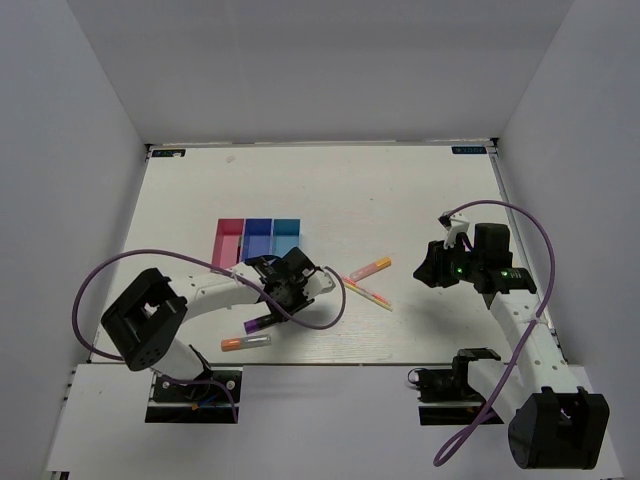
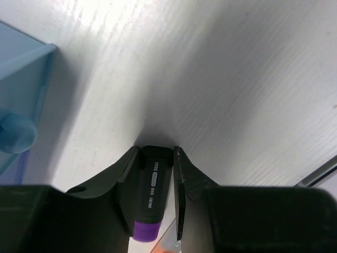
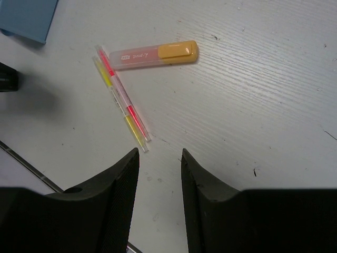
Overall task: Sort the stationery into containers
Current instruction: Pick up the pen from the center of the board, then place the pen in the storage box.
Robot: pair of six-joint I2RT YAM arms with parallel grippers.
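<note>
My left gripper [image 1: 277,309] is shut on the black end of a stubby black marker with a purple cap [image 2: 152,195], low over the table; in the top view the marker [image 1: 259,323] points down-left. The joined containers [image 1: 258,240] stand just beyond, pink-red, dark blue and light blue. The light blue bin [image 2: 31,68] has a rounded blue knob on its front. My right gripper [image 1: 432,268] hangs open above bare table, its fingers [image 3: 126,174] empty. Ahead of it lie an orange-pink highlighter [image 3: 152,55] and two thin pens, pink and yellow [image 3: 122,103].
An orange highlighter [image 1: 245,342] lies near the table's front edge, below the held marker. The left arm's purple cable [image 1: 335,300] loops over the table between the gripper and the loose pens [image 1: 368,294]. White walls close in three sides.
</note>
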